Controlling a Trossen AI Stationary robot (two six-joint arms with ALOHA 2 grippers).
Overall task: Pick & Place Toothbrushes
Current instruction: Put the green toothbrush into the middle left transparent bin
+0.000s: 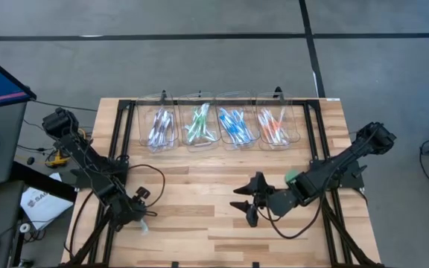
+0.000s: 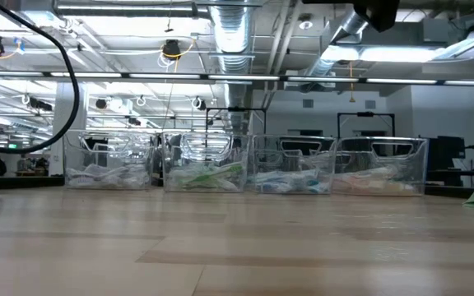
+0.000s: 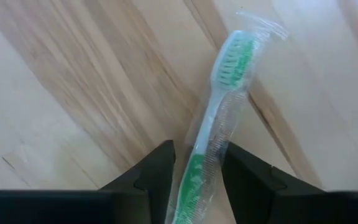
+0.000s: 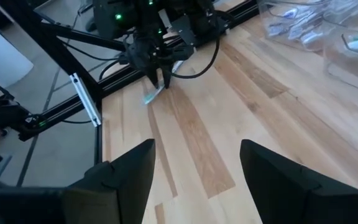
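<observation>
Wrapped green toothbrush [image 3: 219,118] lay on the table [image 1: 199,193] at its front-left corner, handle between left gripper [image 3: 196,177] fingers, long axis running straight out ahead; gap either side (not yet clamped); right gripper [image 4: 197,168] open mid-table, farther off.
</observation>
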